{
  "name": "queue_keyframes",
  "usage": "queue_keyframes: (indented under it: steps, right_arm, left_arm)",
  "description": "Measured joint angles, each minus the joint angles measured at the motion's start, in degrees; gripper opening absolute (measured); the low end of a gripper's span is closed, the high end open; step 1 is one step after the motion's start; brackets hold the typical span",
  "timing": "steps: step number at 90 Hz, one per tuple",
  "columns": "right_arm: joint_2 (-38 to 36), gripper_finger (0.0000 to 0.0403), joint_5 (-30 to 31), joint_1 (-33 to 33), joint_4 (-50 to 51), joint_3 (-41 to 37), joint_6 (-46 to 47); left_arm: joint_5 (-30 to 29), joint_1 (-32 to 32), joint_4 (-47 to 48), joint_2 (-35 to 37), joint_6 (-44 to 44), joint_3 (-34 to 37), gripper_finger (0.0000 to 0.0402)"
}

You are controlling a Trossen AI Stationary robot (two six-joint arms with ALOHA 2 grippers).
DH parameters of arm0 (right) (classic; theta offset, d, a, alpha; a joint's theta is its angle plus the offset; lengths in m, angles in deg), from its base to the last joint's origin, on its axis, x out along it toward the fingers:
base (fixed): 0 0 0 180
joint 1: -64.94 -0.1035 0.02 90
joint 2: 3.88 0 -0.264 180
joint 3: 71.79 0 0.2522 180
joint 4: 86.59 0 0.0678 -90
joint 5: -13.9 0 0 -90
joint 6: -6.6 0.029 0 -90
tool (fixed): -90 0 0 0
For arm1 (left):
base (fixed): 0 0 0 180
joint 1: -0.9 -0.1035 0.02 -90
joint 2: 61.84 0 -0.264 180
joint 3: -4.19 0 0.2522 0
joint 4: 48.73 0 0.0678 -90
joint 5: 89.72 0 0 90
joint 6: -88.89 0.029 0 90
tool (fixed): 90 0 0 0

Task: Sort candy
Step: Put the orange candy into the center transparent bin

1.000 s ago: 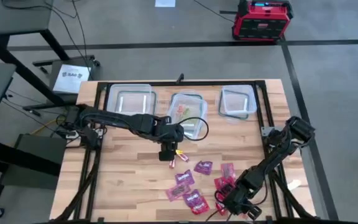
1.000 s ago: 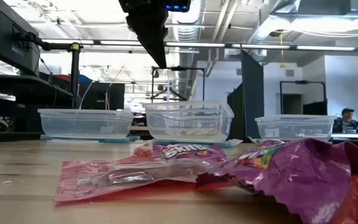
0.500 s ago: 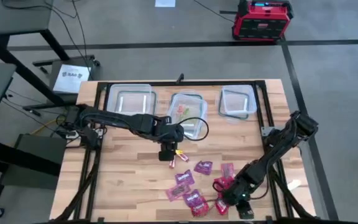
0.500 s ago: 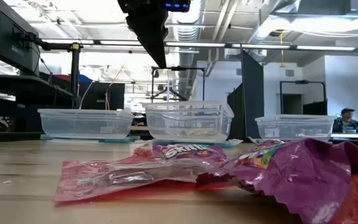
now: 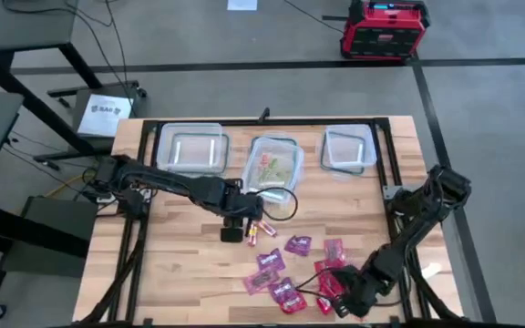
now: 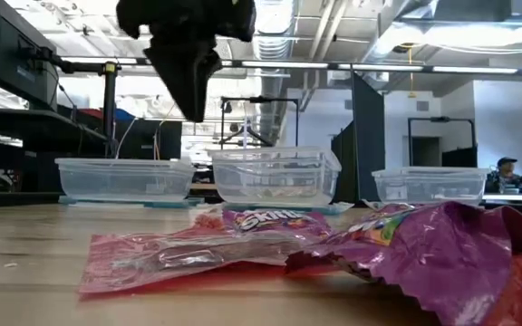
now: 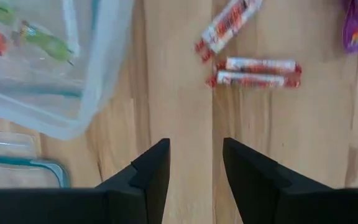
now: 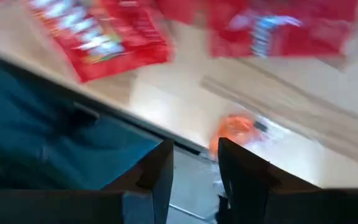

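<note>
Sorting barely begun: we see a few sweets in the middle container (image 5: 275,169), most candy (image 5: 285,269) loose on the table (image 5: 180,264). Left gripper (image 5: 233,233), fingers apart and empty, hovers beside 3 small rolls (image 7: 253,71); right gripper (image 5: 344,305), also parted and empty, hangs at the front edge.

Left arm reached from the table's left edge toward the middle, forearm low and nearly level. Left gripper (image 5: 233,229) pointed down, fingers (image 7: 151,171) parted with a clear gap and nothing between them.

Right arm folded from the right edge down to the near corner. Right gripper (image 5: 349,305) hung at the table's front edge, fingers (image 8: 157,168) apart, nothing gripped.
</note>
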Motion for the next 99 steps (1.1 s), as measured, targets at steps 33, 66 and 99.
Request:
queue_keyframes:
  steps: [33,66,99]
  right_arm:
    - [1.03,0.0113,-4.43,-0.99,-0.21,0.00,0.80]
    - [2.72,0.0113,-6.51,0.79,0.02,-0.02,1.46]
    - [6.07,0.0113,-14.41,3.88,-1.35,0.00,-0.19]
  left_arm:
    - [-0.02,0.30,-0.44,0.00,-0.02,0.26,0.0134]
    - [-0.01,0.30,-1.30,0.00,0.83,0.26,0.0134]
    - [0.00,0.34,-1.30,0.02,1.10,0.26,0.0134]
